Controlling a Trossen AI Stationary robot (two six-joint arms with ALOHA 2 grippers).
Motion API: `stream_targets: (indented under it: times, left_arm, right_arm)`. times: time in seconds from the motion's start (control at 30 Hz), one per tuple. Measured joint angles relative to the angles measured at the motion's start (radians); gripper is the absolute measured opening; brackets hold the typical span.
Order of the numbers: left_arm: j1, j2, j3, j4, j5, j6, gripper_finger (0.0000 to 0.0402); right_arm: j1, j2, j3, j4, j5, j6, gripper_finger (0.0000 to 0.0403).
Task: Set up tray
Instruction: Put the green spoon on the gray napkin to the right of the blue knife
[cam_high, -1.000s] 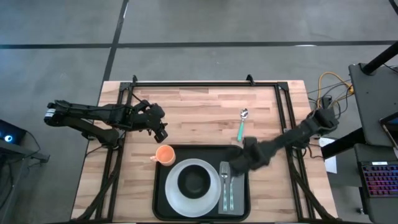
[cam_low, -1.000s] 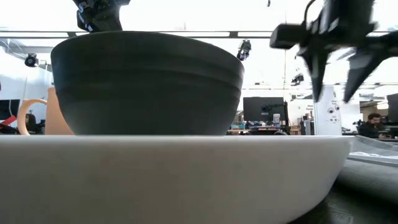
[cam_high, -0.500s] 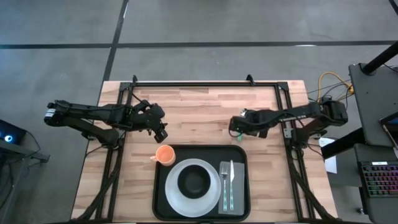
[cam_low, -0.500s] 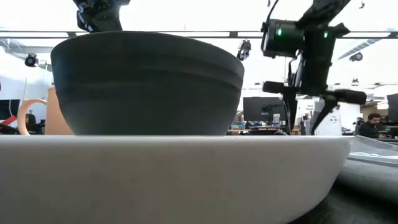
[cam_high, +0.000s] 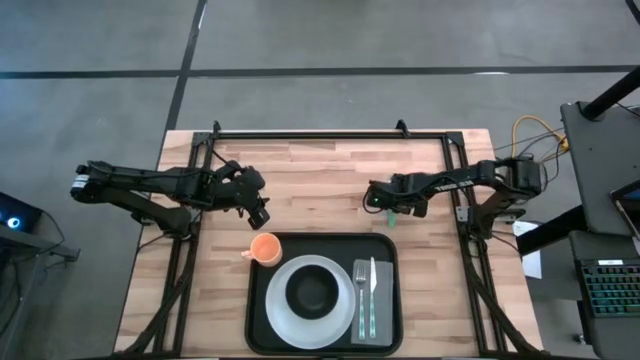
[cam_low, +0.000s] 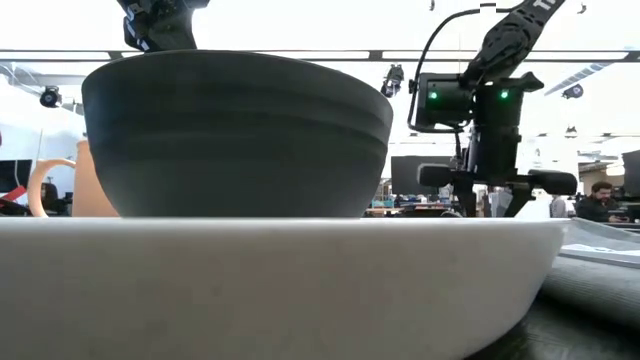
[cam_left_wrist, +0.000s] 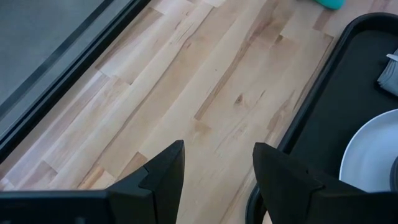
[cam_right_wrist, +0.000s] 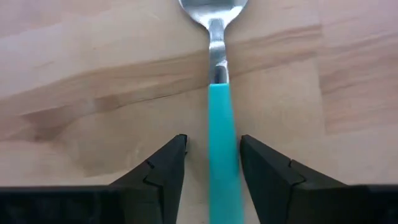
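Observation:
The black tray lies at the table's near edge. It carries a white plate with a dark bowl on it, and a fork and knife on a grey napkin. A teal-handled spoon lies flat on the wood beyond the tray. My right gripper is open just above it, one finger on either side of the handle, touching nothing. My left gripper is open over bare wood, just beyond an orange cup at the tray's far left corner.
In the low view the bowl and plate fill most of the picture, and my right gripper shows behind them. A black frame rail runs along the far edge. Bare wood lies between the two grippers.
My right gripper has moved from over the tray's right side, by the fork and knife, toward the far edge. It has come down over the spoon. My left arm has kept still.

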Motion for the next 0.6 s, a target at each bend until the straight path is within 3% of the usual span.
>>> stream_targets:
  times: [0.37, 0.6]
  left_arm:
    - [0.000, 0.000, 0.000, 0.003, 0.000, 0.000, 0.0171]
    - [0.000, 0.000, 0.000, 0.003, 0.000, 0.000, 0.0171]
  right_arm:
    - [-0.004, 0.003, 0.000, 0.024, -0.008, -0.062, 0.0042]
    - [0.054, -0.096, -0.004, -0.012, 0.002, -0.103, 0.0041]
